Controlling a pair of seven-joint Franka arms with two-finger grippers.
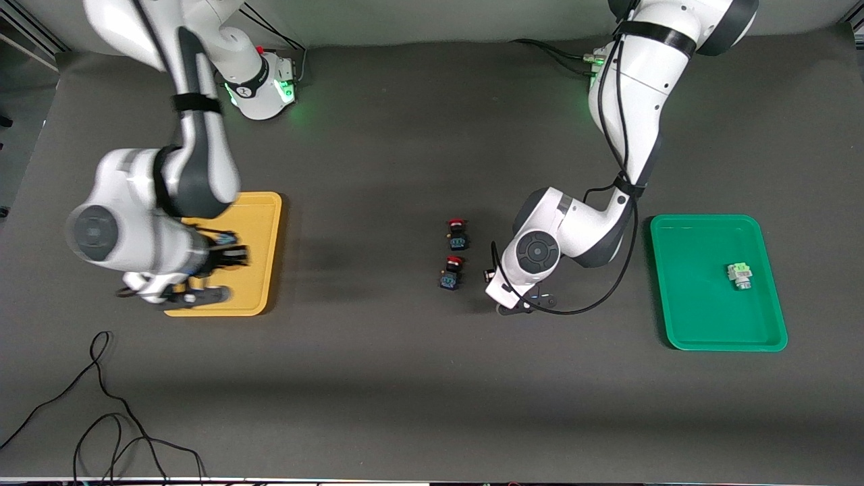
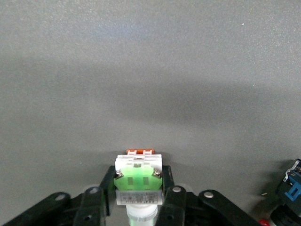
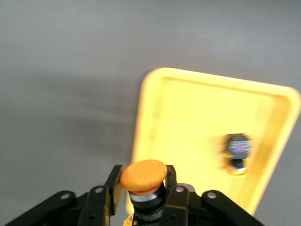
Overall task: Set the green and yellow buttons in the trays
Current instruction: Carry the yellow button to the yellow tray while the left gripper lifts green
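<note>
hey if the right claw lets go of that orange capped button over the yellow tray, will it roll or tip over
Likely tips: the orange-capped button, clamped in the right claw, looks top-heavy under its wide cap. The round cap might let it roll briefly, but the yellow tray has a raised rim that should contain it.

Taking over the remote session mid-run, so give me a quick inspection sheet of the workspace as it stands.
Surface: dark grey table.
Job's things: yellow tray holds one yellow-capped button; green tray holds one green button.
Clutter: two red-capped switches mid-table between the trays.
Grippers: left gripper shut on a second green button, over bare table beside the red-capped switches; right gripper shut on a yellow-capped button, at the yellow tray's edge.
Cables: loose black cable on the table, near the front camera.
Surroundings: nothing seen.
</note>
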